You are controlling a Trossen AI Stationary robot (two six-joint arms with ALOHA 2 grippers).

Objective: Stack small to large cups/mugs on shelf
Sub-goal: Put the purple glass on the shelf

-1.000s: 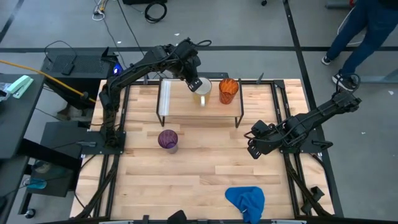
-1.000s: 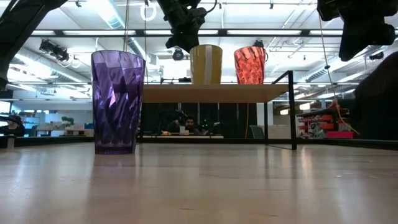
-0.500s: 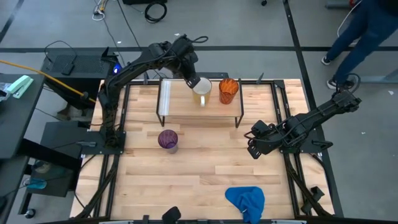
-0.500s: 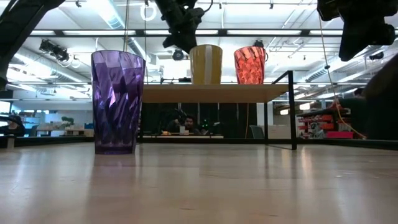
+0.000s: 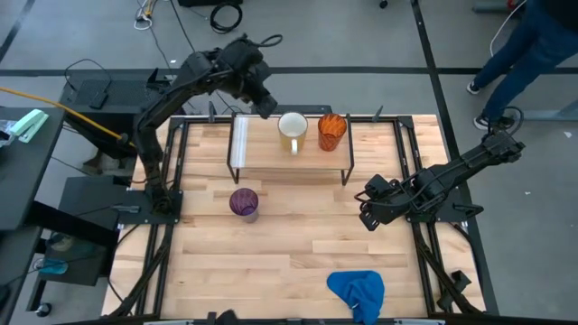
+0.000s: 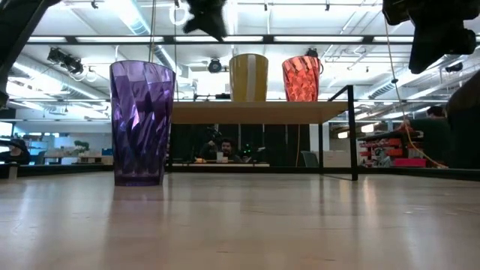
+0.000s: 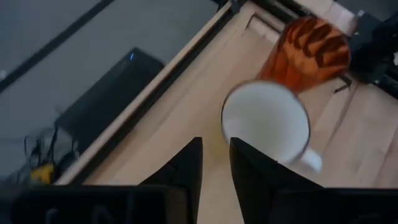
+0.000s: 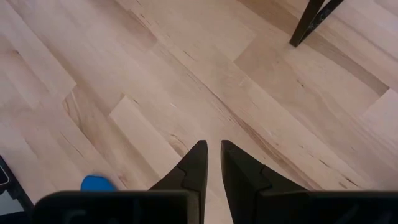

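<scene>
On the shelf (image 5: 271,161), the yellow mug (image 5: 292,127) and orange cup (image 5: 331,131) stand close together at its back right end, leaving the left half bare. The purple tumbler (image 5: 243,201) stands alone just in front of the shelf. A blue cloth (image 5: 358,292) lies at the table's (image 5: 298,244) front edge; the middle is open.

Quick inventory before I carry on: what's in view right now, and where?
mug: one, yellow with a white inside, on the shelf, left of the orange cup.
orange cup: one, orange, on the shelf's right part.
tumbler: one, purple, on the table in front of the shelf.
shelf: one, light wood on black legs, at the table's far side.
cloth: one, blue, at the table's near edge.
person: one, dark clothes, on the floor beyond the table's right corner.
left gripper: empty, behind the shelf's far edge.
right gripper: empty, above the table's right side.
</scene>
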